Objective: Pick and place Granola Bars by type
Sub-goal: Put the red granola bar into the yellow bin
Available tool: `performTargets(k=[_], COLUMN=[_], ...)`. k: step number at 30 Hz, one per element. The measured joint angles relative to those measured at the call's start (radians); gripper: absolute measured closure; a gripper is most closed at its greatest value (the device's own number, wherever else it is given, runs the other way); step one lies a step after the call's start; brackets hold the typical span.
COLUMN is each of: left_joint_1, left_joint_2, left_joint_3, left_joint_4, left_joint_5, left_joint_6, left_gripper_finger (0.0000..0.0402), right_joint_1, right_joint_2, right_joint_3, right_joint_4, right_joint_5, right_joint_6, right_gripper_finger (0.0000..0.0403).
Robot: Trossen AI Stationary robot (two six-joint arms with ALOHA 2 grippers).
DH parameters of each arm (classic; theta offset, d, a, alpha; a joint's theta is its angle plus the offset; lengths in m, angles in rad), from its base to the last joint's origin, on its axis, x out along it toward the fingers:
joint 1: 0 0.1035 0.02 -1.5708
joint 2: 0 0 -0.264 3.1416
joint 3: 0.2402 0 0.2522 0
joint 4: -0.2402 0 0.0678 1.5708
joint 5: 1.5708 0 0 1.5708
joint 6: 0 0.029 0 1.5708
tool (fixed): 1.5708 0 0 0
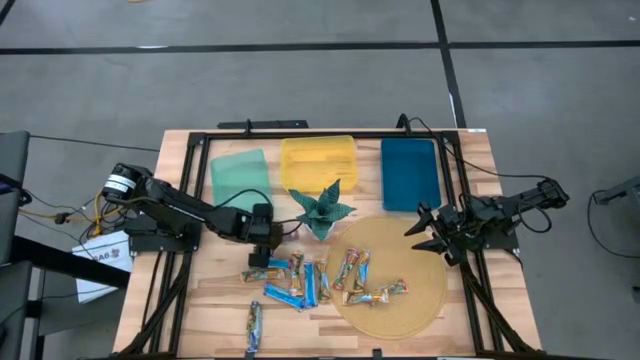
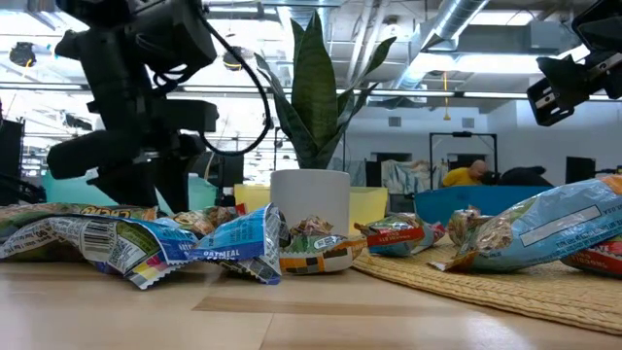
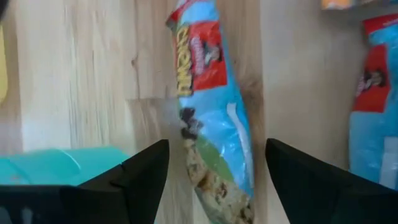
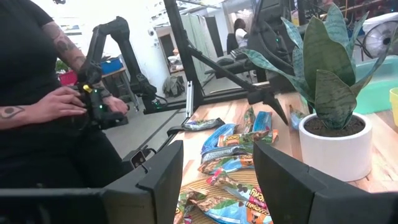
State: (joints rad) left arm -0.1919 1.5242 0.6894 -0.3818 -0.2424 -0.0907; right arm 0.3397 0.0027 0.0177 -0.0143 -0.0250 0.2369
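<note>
Left hand, fingers spread and empty, straddles your blue Chewy granola bar, lengthwise between them, beside the potted plant.

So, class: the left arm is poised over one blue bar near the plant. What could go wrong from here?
1. The left end effector stands open astride a blue granola bar; the shiny wrapper might slip as it closes.
2. Other bars lie crowded close by, so one could get nudged or caught too.
3. The potted plant stands close beside the left arm, so a lift toward the trays might brush its leaves.
</note>
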Motion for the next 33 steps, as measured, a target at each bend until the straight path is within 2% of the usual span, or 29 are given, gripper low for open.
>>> performTargets(k=[6,16,20,26,33], left_joint_1=[-0.001,-0.001,0.000,-0.013,-0.022], left_joint_2=[-0.001,0.000,-0.001,-0.018,-0.138], left_joint_3=[-0.011,-0.013,-0.013,-0.016,-0.017], left_joint_4=[0.007,0.010,0.022,0.059,0.114], left_joint_5=[0.015,0.093,0.137,0.180,0.172], left_joint_6=[-0.010,-0.011,-0.011,-0.011,-0.017], left_gripper_finger=[0.0192,0.0325,0.0364,0.0371,0.0367], right_joint_1=[0.000,0.000,0.000,0.000,0.000], right_joint_2=[0.000,0.000,0.000,0.000,0.000], right_joint_3=[0.000,0.000,0.000,0.000,0.000], right_joint_4=[0.000,0.000,0.000,0.000,0.000], right_joint_5=[0.000,0.000,0.000,0.000,0.000], right_joint_6=[0.000,0.000,0.000,0.000,0.000], right_gripper_finger=[0.0214,0.0214,0.0214,0.0214,0.0214])
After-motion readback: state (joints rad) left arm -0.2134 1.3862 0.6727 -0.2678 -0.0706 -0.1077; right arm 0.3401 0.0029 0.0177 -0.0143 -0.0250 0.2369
